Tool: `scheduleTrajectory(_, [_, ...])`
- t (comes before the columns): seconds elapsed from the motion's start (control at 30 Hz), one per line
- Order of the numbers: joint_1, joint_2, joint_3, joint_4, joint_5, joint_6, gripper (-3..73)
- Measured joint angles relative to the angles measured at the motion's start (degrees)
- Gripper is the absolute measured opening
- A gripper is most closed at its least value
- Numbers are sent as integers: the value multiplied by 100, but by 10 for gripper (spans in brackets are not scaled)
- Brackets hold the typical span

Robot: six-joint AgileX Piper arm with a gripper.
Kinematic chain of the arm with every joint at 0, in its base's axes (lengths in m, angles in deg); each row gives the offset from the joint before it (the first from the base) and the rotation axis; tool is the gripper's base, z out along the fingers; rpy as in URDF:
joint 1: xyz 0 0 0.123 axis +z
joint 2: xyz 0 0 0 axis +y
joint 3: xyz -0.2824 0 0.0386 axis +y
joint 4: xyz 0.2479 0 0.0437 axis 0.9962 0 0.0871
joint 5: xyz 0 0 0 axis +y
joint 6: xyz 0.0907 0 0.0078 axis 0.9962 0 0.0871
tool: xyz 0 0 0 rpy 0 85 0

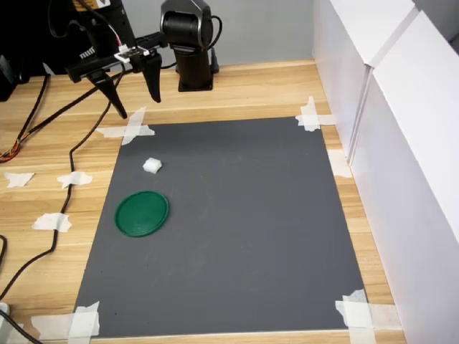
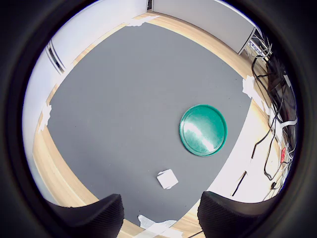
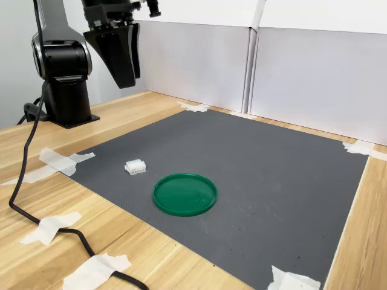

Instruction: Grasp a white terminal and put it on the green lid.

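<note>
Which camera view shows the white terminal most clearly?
The second exterior view: the terminal is nearest there, its ribbed top visible. The first exterior view shows a small white lump; the wrist view shows a plain square from above.

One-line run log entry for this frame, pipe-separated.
gripper: open, raised, empty | small white plastic terminal block: on grey mat, ungrasped | round dark-green plastic lid: on mat, apart from terminal, bare | phase: pre-grasp

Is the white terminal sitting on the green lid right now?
No, in the first exterior view the white terminal lies on the grey mat, apart from the green lid.
</note>
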State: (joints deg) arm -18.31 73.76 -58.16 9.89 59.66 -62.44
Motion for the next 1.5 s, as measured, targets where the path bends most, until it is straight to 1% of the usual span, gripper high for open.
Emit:
scheduleTrajectory(0.2, [0,263,0,0,-142,10,636])
scheduleTrajectory(0.33, [13,406,123,-19,-309,-189,636])
scheduleTrajectory(0.43, [134,420,475,-207,-632,-316,636])
scheduleTrajectory(0.53, [270,420,838,-389,-1129,-338,636])
scheduleTrajectory(0.73, [296,612,1049,-524,-1712,-395,636])
scheduleTrajectory(1.03, [296,1201,1074,-541,-1931,-482,636])
scheduleTrajectory(1.5, [296,1643,1074,-541,-2225,-492,628])
